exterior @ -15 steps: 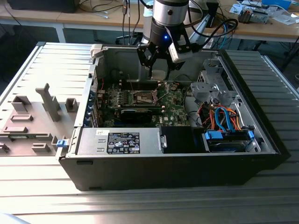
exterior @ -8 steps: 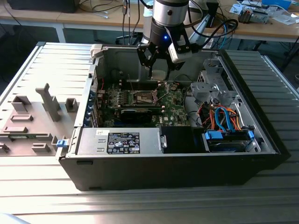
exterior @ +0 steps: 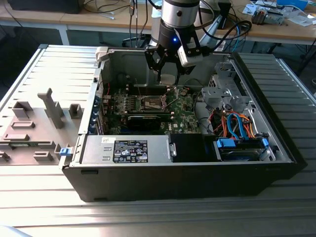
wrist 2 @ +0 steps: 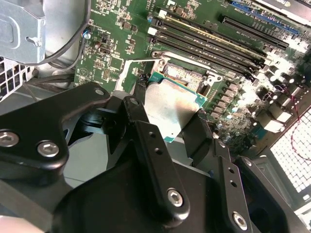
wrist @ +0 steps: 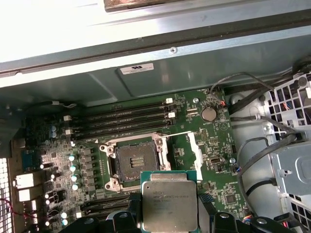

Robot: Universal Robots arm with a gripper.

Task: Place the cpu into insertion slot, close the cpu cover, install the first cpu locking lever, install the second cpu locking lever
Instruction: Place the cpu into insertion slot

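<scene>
Exterior view: open computer case (exterior: 187, 163) lies on its side on the slatted metal worktop (exterior: 148, 217), filling most of the middle. The arm hangs over the part of the case nearest the worktop's far edge. The claw (exterior: 168, 74) is above the green board (exterior: 182, 108), well clear of it. The insertion slot (exterior: 152, 102) sits on the board, below the claw. What is between the fingers is too small to tell here.

Second wrist view: claw (wrist 2: 167, 110) is clamped on the cpu (wrist 2: 170, 104). One black finger (wrist 2: 146, 136) presses each opposite edge, dull silver top showing between. The cpu is tilted and held in the air short of the insertion slot (wrist 2: 187, 73). The cpu cover (wrist 2: 129, 73) is swung open beside the slot.

First wrist view: cpu (wrist: 170, 201) is gripped in the claw (wrist: 170, 213), apart from the board. The insertion slot (wrist: 136, 159) is uncovered and bare, with the cpu cover (wrist: 194, 148) raised at its side. Memory slots (wrist: 126, 119) run just beyond the slot.
</scene>
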